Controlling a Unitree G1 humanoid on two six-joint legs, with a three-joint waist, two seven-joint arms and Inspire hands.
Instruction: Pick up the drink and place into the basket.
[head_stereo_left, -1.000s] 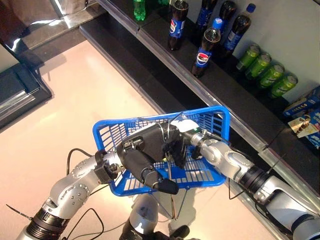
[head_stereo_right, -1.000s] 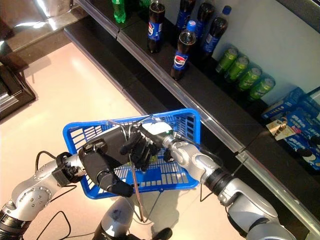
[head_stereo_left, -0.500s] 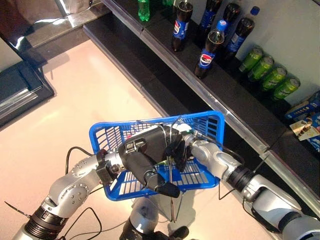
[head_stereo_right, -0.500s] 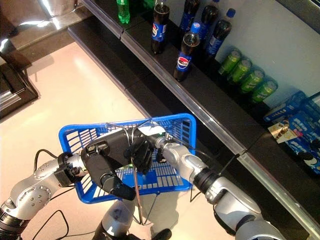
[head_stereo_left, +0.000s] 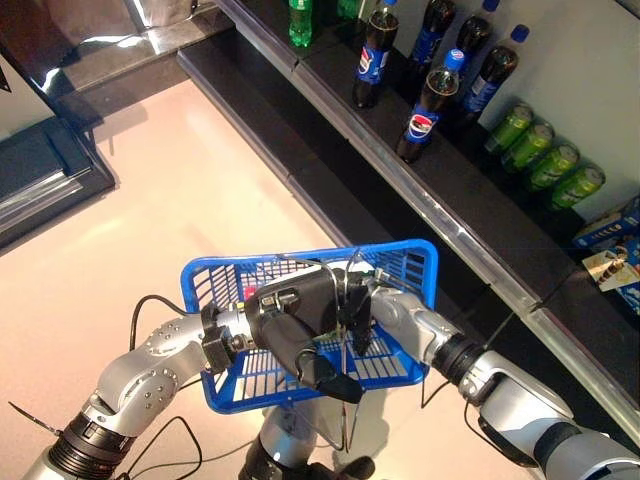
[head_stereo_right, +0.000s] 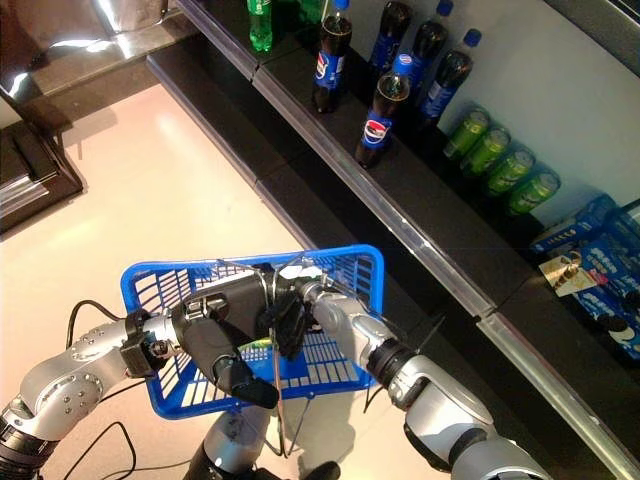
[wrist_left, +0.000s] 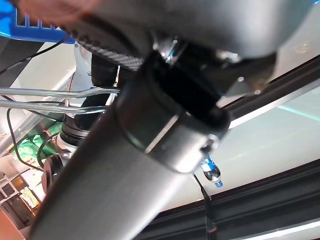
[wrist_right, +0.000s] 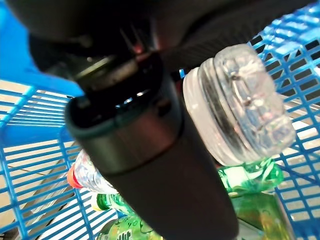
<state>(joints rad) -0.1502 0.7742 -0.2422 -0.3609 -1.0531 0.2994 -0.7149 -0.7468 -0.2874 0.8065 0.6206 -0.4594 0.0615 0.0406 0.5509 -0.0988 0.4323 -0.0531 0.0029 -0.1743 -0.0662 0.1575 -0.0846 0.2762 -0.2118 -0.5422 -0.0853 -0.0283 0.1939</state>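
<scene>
My left hand (head_stereo_left: 290, 322) is shut on the thin wire handles (wrist_left: 50, 97) of the blue basket (head_stereo_left: 300, 262) and holds it raised in front of me. My right hand (head_stereo_left: 357, 312) reaches over the basket's right rim and is inside it, close against the left hand. In the right wrist view its fingers (wrist_right: 150, 150) are opening beside a clear drink bottle (wrist_right: 240, 110), whose ribbed base shows. Below it in the basket lie a green bottle (wrist_right: 250, 177) and a clear bottle with a red cap (wrist_right: 85, 175).
A long dark shelf with a metal edge (head_stereo_left: 420, 200) runs along the far right. On it stand cola bottles (head_stereo_left: 425, 100), a green bottle (head_stereo_left: 300, 20), green cans (head_stereo_left: 545, 160) and blue boxes (head_stereo_left: 610, 230). A dark counter (head_stereo_left: 40, 170) is at the left.
The view has shifted. My right arm has reached farther over the rim and its hand sits lower inside the basket, with its fingers now opening beside the clear bottle.
</scene>
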